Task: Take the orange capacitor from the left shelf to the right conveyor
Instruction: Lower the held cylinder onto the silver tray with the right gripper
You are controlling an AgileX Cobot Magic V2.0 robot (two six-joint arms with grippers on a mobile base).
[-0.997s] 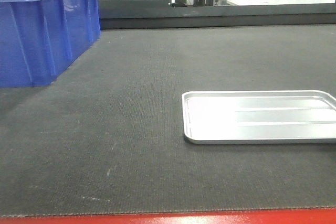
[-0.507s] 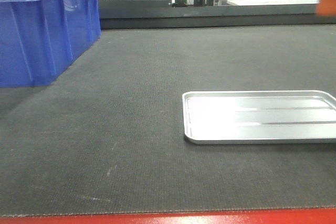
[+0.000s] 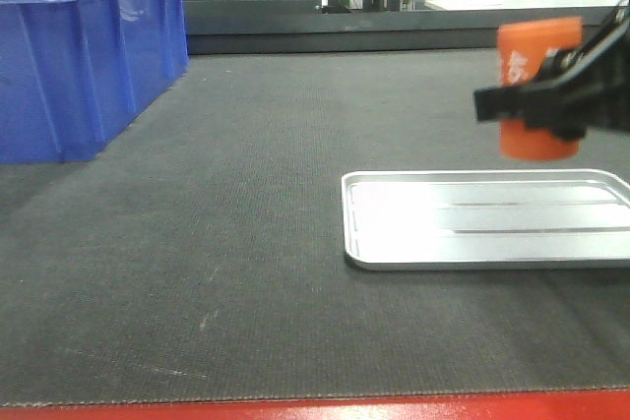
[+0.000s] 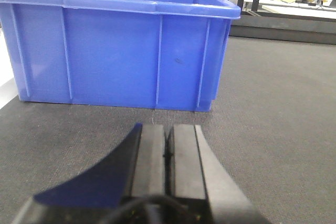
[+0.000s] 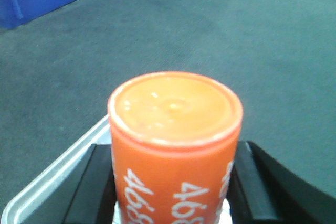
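The orange capacitor point(image 3: 536, 86) is an upright orange cylinder with white "4680" print. My right gripper point(image 3: 536, 105) is shut on it and holds it in the air above the far right part of the silver tray point(image 3: 394, 218). In the right wrist view the capacitor point(image 5: 176, 145) sits between both black fingers point(image 5: 94, 182), with the tray's corner point(image 5: 47, 187) under it. The dark textured conveyor belt point(image 3: 246, 243) with its red front edge point(image 3: 295, 408) lies below. My left gripper point(image 4: 168, 153) is shut and empty, low over the belt point(image 4: 283, 129), facing the blue bin. The left shelf is out of view.
A blue plastic bin point(image 3: 79, 56) stands on the belt at the far left and fills the upper left part of the left wrist view point(image 4: 121, 45). A black rail point(image 3: 394, 31) runs along the belt's far edge. Desks and people are behind it.
My right gripper with the orange capacitor has come into the front view from the upper right and moved down and left, over the tray. One second ago it was only just coming into view.
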